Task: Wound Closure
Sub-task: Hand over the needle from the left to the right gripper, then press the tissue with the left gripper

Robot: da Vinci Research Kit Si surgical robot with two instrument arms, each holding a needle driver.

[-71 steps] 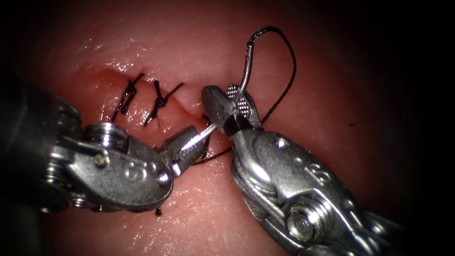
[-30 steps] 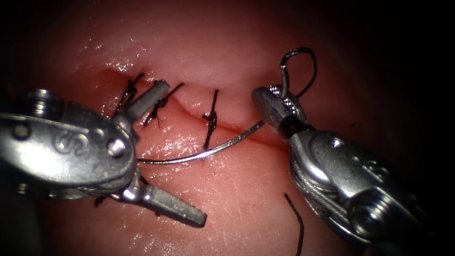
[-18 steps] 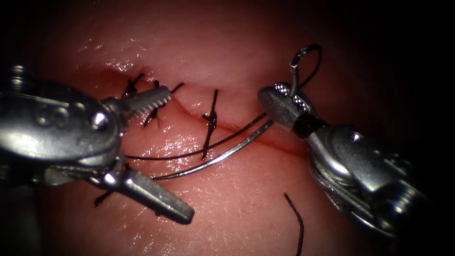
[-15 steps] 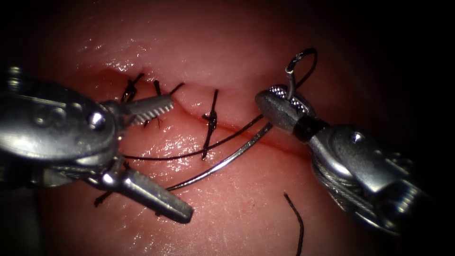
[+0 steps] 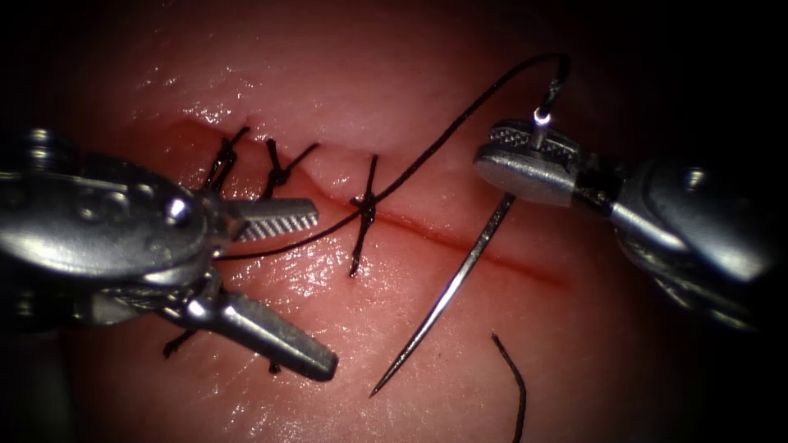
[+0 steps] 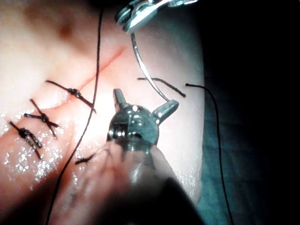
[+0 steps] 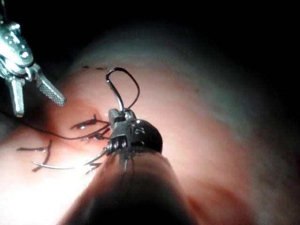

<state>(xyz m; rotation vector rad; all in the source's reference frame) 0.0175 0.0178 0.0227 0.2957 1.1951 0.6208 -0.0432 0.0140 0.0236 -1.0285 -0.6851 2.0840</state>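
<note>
Endoscope: right tool [image 5: 525,160] clamped on needle [image 5: 447,291] near its thread end; needle free above tissue [image 5: 394,74], long axis diagonal, tip down-left, crossing the cut [image 5: 484,246]. Left tool [image 5: 283,287] splayed wide, grasping nothing. Thread [image 5: 435,143] runs past the nearest stitch [image 5: 364,209].
Left wrist: left tool [image 6: 145,103] splayed; needle [image 6: 145,75] tip hidden behind it.
Right wrist: jaw gap hard to read; thread [image 7: 126,79] loops off the needle's end.

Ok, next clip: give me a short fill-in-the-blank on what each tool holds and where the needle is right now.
1. The right tool grips the needle near its ____ end.
2. The left tool holds nothing; its jaws stand ____.
3. The needle's point hangs free above the tissue, not ____ it.
4. ____ finished stitches cross the cut.

Missing words: thread; open; in; three
</note>
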